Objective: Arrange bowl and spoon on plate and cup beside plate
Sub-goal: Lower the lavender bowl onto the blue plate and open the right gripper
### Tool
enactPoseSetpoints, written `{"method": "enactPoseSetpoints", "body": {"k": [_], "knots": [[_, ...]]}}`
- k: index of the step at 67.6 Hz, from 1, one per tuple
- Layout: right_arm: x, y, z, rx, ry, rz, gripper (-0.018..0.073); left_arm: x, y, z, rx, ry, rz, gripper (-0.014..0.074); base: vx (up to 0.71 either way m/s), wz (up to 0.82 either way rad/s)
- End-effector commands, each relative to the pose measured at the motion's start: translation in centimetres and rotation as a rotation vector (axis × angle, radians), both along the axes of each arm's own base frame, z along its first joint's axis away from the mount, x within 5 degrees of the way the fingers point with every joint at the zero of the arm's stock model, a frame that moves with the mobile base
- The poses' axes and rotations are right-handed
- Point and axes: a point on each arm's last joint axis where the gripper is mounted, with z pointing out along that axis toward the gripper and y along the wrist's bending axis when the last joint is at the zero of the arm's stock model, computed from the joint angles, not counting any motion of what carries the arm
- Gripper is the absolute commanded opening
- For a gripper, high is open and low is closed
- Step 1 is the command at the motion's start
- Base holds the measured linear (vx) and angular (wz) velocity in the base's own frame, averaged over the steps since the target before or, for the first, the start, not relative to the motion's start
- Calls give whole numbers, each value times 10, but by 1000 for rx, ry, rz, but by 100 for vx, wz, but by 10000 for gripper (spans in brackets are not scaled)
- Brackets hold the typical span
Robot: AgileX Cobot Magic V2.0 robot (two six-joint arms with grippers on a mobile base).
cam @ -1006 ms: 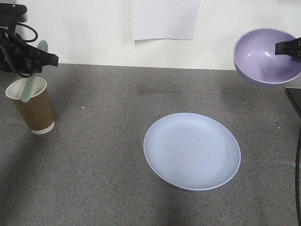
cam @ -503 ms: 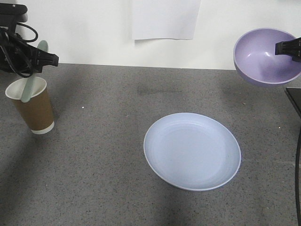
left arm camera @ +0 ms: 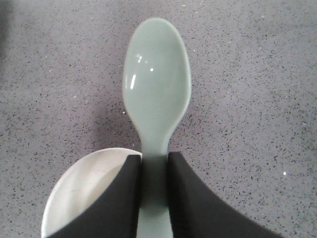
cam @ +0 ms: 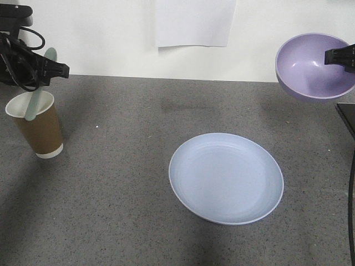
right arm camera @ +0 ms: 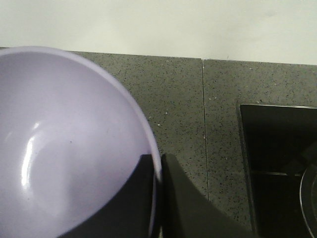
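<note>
The spoon (left arm camera: 157, 94) is being pinched by the left gripper (left arm camera: 154, 166) over the cup (cam: 40, 132); the bowl (cam: 308, 69) is being clamped by the right gripper (cam: 339, 57) beside a black panel (right arm camera: 277, 163), apart from the plate (cam: 226, 178).

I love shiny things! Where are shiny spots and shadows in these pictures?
Left wrist view: tiny white glints on the spoon, soft grey shadow beside it. Right wrist view: pale glare streak inside the bowl. Front view: dim shadow around the cup, faint one under the plate.
</note>
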Motion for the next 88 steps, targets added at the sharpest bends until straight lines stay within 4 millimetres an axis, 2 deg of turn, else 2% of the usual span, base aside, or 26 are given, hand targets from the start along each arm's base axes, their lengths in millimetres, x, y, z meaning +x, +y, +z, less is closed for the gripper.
{"method": "enactPoseSetpoints", "body": {"k": [1,52,77,88], "knots": [[-6,-1,25,-14,-127,-3,-11,-7,0,30,-14,-132,-2,-6,0,0],[-5,0,26,23,-141,-11,-11,-7,0,30,-14,-133,-2,-6,0,0],[-12,14,12,118,36,105,-6,-7,0,30,-17,-127,-1,-6,0,0],[-8,22,4,174,78,173,1,-11,1,25,-9,-57,1,-6,0,0]]}}
